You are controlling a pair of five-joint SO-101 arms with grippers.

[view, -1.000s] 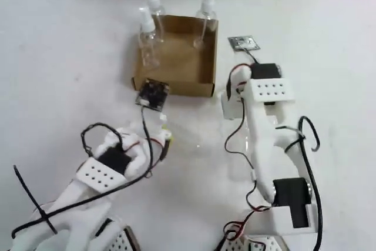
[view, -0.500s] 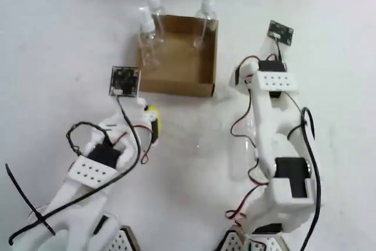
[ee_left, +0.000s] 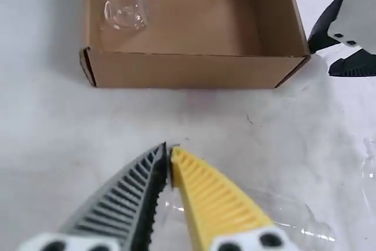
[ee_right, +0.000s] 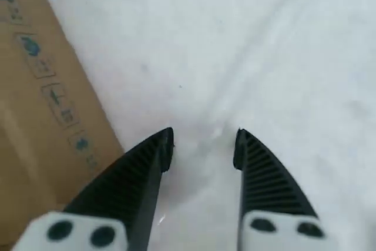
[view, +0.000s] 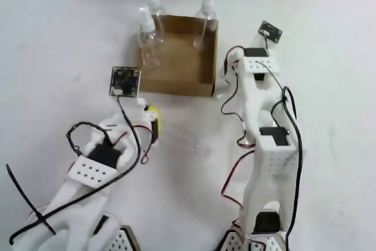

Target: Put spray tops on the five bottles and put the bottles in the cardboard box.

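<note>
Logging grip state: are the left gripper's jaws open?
No, the left gripper has its grey and yellow jaws closed together at the tips.

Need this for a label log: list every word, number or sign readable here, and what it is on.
No text here can be read.
On the cardboard box outer wall: a row of small blue printed marks, too blurred to read.

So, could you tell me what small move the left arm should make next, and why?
Probably open the left end effector. It is shut on nothing, just short of the cardboard box, and a clear item, possibly a bottle, lies on the table beneath it. Opening would ready a grasp. The right end effector is open beside the box, holding nothing.
</note>
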